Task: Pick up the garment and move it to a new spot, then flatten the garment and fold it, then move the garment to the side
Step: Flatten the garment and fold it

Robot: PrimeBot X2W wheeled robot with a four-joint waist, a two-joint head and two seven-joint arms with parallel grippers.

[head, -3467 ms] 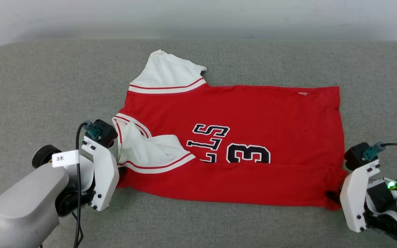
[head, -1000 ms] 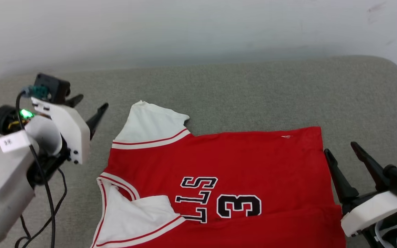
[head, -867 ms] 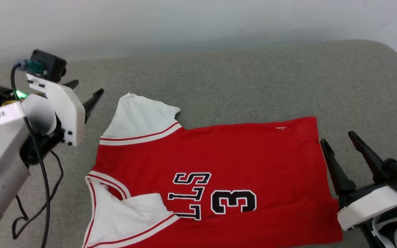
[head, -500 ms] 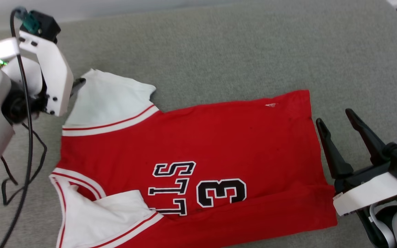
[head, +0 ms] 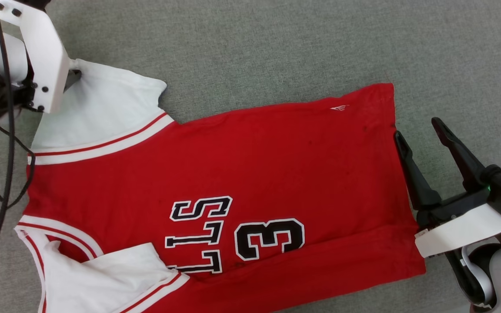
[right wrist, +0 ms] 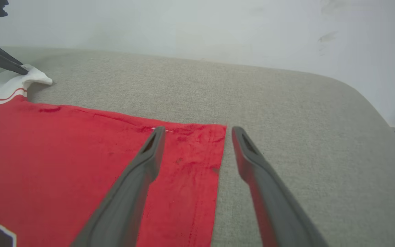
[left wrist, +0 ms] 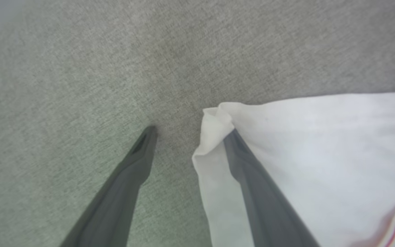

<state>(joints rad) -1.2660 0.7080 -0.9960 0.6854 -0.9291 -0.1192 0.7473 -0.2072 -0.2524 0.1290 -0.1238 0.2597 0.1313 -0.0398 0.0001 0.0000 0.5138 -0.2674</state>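
**Head view, left to right.** At the upper left, the left arm's white mount stands over the outer corner of the garment's upper white sleeve. A black cable hangs down the left edge.

The garment lies spread on the grey fabric-covered counter and spans most of the frame. Its collar points to the lower left and its hem to the right. A second white sleeve lies folded onto the red body at the lower left. The black-and-white lettering sits at lower centre. The near long edge is turned over into a red band along the bottom.

At the right, the right tool has its fingers wide apart and gripping nothing. One finger lies along the hem and the other over bare counter.

**Left wrist view.** The left tool is spread open and holds nothing. The finger on the picture's left is over bare counter. The finger on the right has its tip on the bunched corner of the white sleeve.

**Right wrist view.** The far corner of the hem lies between the right tool's two fingers. The left finger is over red cloth and the right finger over grey counter. Whether either finger touches the surface cannot be told. At the upper left, a dark finger of the left tool meets the sleeve corner. A pale wall rises behind the counter.
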